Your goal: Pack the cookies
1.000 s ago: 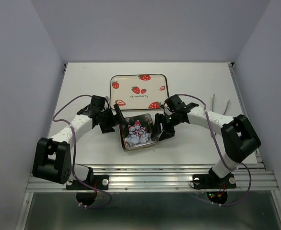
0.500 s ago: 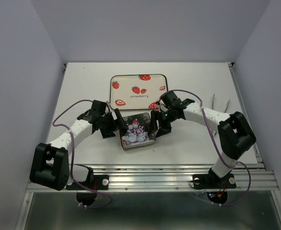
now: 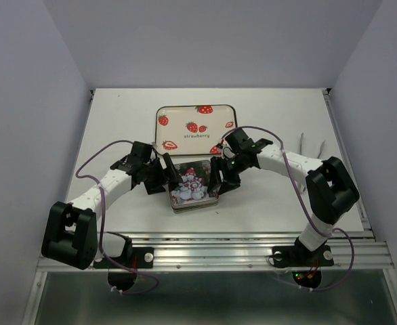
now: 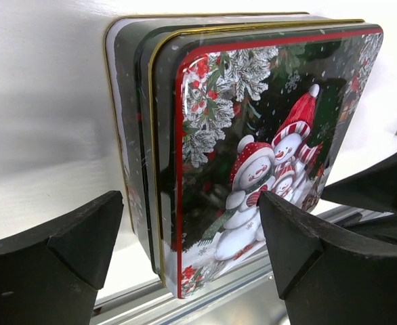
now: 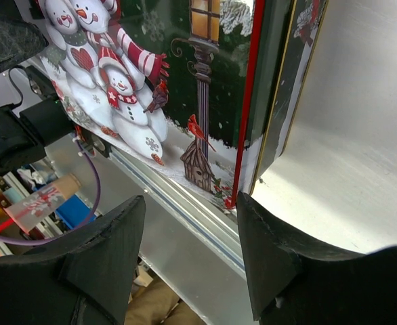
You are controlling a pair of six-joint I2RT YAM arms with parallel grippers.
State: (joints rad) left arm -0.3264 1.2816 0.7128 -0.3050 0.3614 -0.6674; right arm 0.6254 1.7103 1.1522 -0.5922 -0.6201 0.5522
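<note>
Left tool [image 4: 190,198]: jaws wide apart, holding nothing, set at the left edge of the tin [image 3: 193,186], fingers clear of the metal.

Centre: the tin sits flat on the counter [image 3: 273,122], near the front edge. Its snowman lid [image 4: 253,135] is on and looks seated over the base, though I can't confirm it is pressed fully home. Behind it lies the strawberry tray [image 3: 181,112], which shows only printed fruit.

Cookies: none visible in any view. I judge they are inside the tin.

Right tool [image 5: 190,203]: jaws parted, nothing clamped, poised at the tin's right corner.

Handling: I expect the cookies to be light and brittle, their edges quick to chip, so I keep the tin level. The tin is stiff, but its glossy skin looks slippery. I'd take it by opposite side walls, below the lid seam.
</note>
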